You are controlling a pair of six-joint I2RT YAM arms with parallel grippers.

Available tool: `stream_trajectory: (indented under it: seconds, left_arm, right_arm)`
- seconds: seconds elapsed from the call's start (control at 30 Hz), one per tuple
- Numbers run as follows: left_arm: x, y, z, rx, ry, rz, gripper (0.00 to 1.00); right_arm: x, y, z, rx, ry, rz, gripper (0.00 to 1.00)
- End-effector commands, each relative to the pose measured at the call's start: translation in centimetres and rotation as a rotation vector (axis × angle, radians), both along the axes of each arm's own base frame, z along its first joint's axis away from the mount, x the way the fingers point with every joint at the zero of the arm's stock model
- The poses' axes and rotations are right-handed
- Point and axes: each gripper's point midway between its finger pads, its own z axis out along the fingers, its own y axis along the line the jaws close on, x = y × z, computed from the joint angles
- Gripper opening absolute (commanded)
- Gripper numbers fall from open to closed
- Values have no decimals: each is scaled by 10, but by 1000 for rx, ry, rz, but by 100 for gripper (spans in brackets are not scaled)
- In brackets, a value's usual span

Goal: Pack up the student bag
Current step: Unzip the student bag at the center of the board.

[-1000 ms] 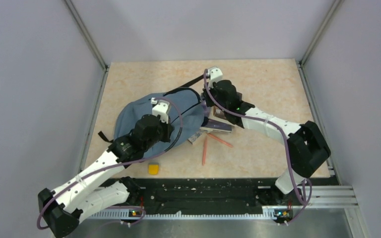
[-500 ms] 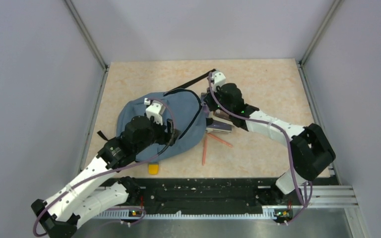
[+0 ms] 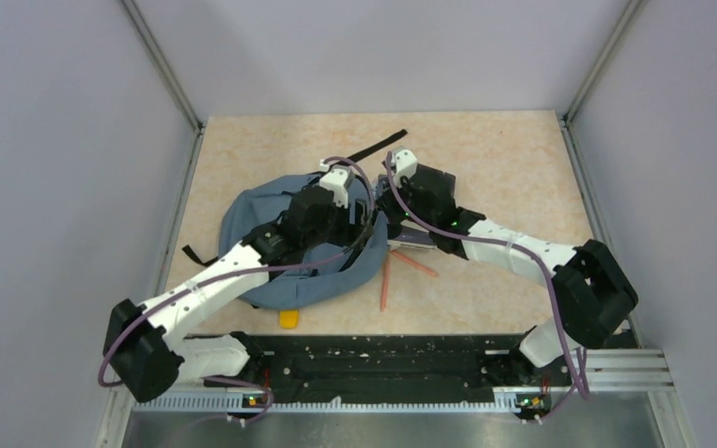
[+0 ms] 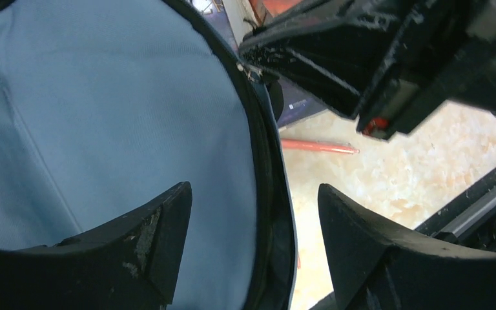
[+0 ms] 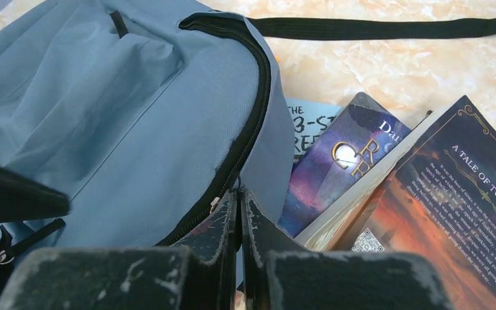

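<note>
The student bag [image 3: 261, 233], slate-blue with black zipper trim, lies flat left of the table's centre. My left gripper [image 3: 359, 217] hovers open over its right rim. In the left wrist view the zipper edge [image 4: 268, 194] runs between the spread fingers [image 4: 165, 223] without touching them, and the left gripper [image 4: 253, 203] holds nothing. My right gripper [image 3: 383, 205] is shut, its tips pinching the bag [image 5: 103, 116] at the zipper line [image 5: 245, 135]; in the right wrist view the right gripper [image 5: 239, 194] shows no gap. The bag's inside is hidden.
Several books [image 3: 415, 241] lie stacked just right of the bag, a purple one [image 5: 345, 161] and "A Tale of Two Cities" [image 5: 455, 187] among them. Two orange pens [image 3: 385, 280] and a yellow item [image 3: 288, 318] lie near the front. A black strap [image 3: 373, 149] trails toward the back.
My left gripper has opened, let go of the bag and swung right to its rim beside the right gripper. The bag has slumped flatter toward the front.
</note>
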Motion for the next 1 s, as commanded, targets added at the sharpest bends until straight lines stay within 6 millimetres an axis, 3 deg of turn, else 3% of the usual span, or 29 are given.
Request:
stream_trajectory:
  seconds: [0.0, 0.43, 0.5, 0.6, 0.77, 0.97]
  left_arm:
    - [27, -18, 27, -47, -65, 22, 76]
    - [46, -38, -8, 18, -11, -6, 76]
    - [49, -38, -14, 37, 0, -5, 62]
    - [49, -40, -19, 59, 13, -21, 3]
    - [38, -31, -17, 111, 24, -53, 0]
    - [16, -12, 2, 126, -28, -102, 0]
  right_arm:
    - [-7, 0, 22, 46, -35, -4, 0]
    - [-8, -4, 28, 49, -46, -17, 0]
    - [-9, -5, 29, 51, -49, -18, 0]
    - [-8, -7, 32, 54, -56, -29, 0]
    - [0, -12, 39, 39, -84, -69, 0]
    - [13, -17, 56, 18, -131, -123, 0]
